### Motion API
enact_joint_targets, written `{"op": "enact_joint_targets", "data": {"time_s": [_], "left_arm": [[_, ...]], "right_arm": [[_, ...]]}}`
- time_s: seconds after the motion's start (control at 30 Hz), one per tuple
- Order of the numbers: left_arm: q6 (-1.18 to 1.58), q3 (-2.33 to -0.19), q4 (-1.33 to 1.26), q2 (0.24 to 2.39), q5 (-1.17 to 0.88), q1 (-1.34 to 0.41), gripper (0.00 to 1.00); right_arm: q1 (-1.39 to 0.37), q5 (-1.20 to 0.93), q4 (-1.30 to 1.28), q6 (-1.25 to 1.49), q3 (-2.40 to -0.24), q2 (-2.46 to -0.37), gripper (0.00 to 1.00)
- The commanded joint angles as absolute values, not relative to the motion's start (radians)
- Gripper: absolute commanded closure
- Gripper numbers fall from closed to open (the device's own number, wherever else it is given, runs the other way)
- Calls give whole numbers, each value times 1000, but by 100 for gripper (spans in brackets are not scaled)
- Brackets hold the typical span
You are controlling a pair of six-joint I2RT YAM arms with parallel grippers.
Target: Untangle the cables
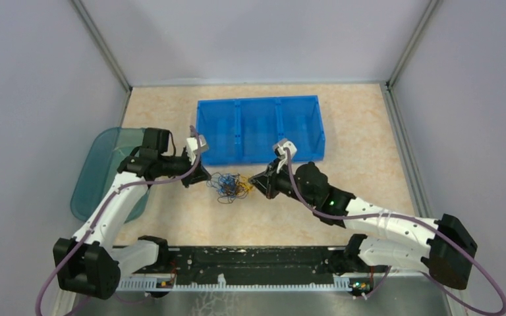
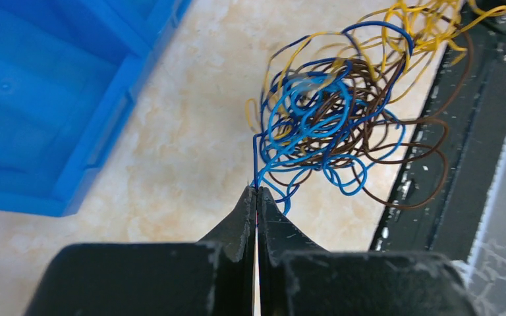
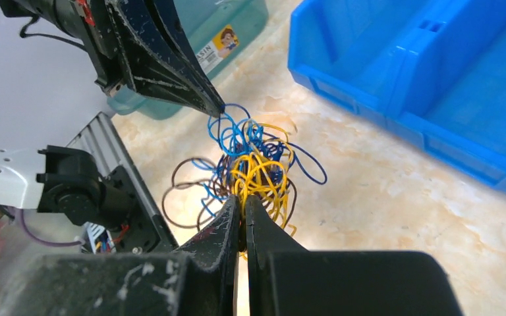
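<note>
Cables [image 1: 230, 187] in blue, yellow and dark brown sat bunched in one loose tangle over the surface [image 1: 369, 178]. They were just in front of the blue bin [image 1: 258, 155], on its near side below the left and middle compartments, and apart from its front wall.

The left fingers [image 2: 249, 205] were clenched on a single dark blue strand, which rose straight out of their tips and bent into the bunch. Beyond them lighter blue loops filled the middle of the tangle, brown loops ringed the outside, and yellow ones lay at the far edge.

The right fingers [image 3: 232, 214] were clenched as well, coming in from the opposite side. Their tips were pressed together on the lower ends of the yellow loops. Both pairs pointed inward, with the tangle between them.

The bin had three compartments side by side. A see-through green tub [image 1: 102, 172] lay left of the bin at the surface's edge. A black rail [image 1: 250, 261] ran across in front of the bin, beyond the tangle on the arms' side.
</note>
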State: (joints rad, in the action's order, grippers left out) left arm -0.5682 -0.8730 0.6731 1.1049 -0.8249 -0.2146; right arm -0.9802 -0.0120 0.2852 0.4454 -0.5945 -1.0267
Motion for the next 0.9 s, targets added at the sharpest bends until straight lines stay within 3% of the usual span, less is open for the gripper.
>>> {"op": "enact_joint_targets", "data": {"time_s": [0.0,0.5,0.57,0.73,0.8,0.87], "left_arm": [[-548,-875,588,1082,-710,-218,100],[-502,-1090,751,1069,-882,-221,100],[-494,-1099,769,1061,-909,-222,100],[-488,-1073,772,1047,-930,-230,100],[-486,-1070,772,1045,-924,-231,100],[-480,-1078,772,1046,-927,-232,100]], "right_arm": [[-974,45,216,419,-569,-990,100],[-1007,282,172,466,-452,-1133,100],[-1006,294,163,463,-462,-1118,83],[-1006,296,171,411,-504,-1010,64],[-999,270,160,393,-538,-989,41],[-997,230,168,360,-563,-969,28]]}}
